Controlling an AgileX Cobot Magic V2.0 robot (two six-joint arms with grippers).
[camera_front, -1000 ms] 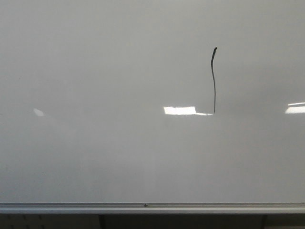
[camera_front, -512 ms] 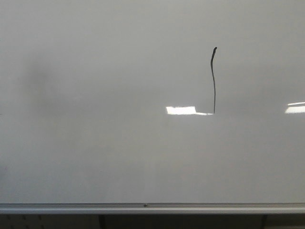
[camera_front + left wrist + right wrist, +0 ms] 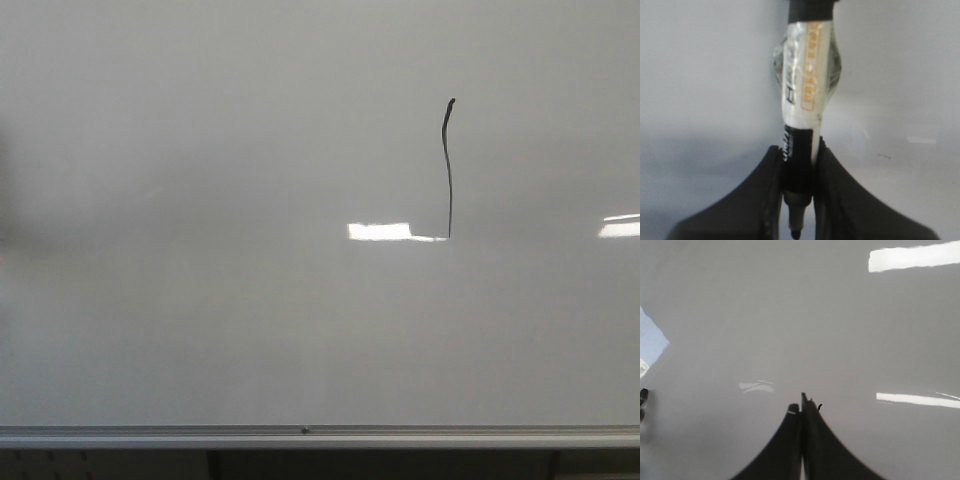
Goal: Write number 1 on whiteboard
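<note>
Number 1 (image 3: 448, 168), a thin black wavy stroke, stands finished on the glossy white whiteboard (image 3: 250, 330). Left jaws pinch the black label-wrapped marker (image 3: 802, 135) tip-outward for writing; right jaws are pressed together, empty.

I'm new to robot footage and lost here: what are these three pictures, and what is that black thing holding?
This is a two-armed robot facing a whiteboard. The front view looks straight at the board, where a thin black stroke, the number 1, is already drawn above the silver rail. The other two pictures come from cameras on each wrist. In the left wrist view, the left end effector is shut on a black marker with a taped label. In the right wrist view, the right end effector is shut and holds nothing.
</note>
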